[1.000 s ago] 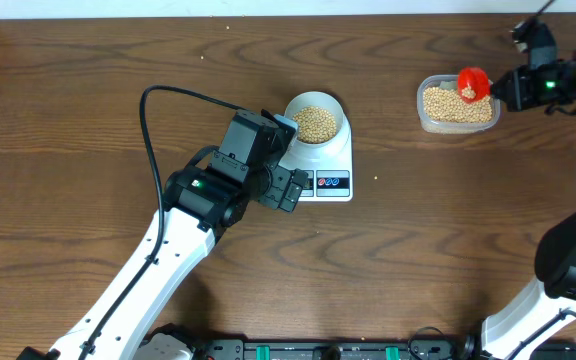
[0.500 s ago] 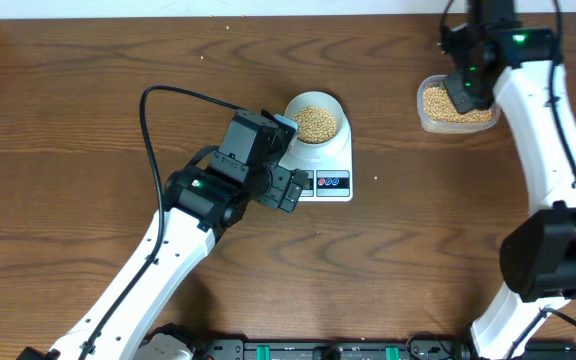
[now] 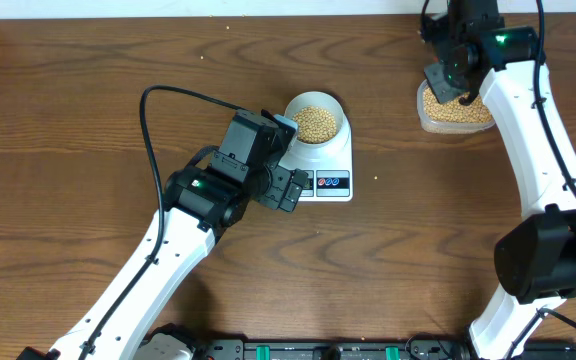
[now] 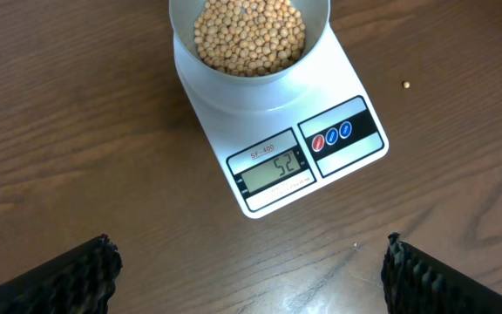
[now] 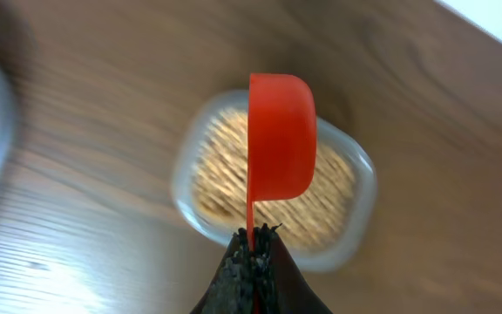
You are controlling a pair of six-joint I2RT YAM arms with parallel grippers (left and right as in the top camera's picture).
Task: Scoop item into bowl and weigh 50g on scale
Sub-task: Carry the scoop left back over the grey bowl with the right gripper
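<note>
The right end effector (image 5: 253, 247) is pinched shut on the thin handle of a red plastic measuring scoop (image 5: 280, 131). The scoop hangs over a clear rounded-rectangular plastic container (image 5: 362, 179) of small beige-tan beans (image 5: 216, 179), at the upper right of the overhead frame. Whether the scoop carries any beans cannot be told.

The left end effector (image 4: 251, 266) stands wide and holds nothing, its fingertips at the bottom corners of the left wrist frame, just in front of the scale.

Near the overhead frame's centre, a small round white bowl (image 4: 251, 83) sits on a flat white rectangular digital scale (image 4: 225, 122) on the brown wooden surface (image 3: 88, 100). The bowl holds a good heap of the beans (image 4: 249, 35). The grey display (image 4: 273, 166) appears to read 52. One loose bean (image 4: 406, 85) lies right of the scale.

Scooping looks still under way. The reading seems short of target, so a few beans may need adding.
</note>
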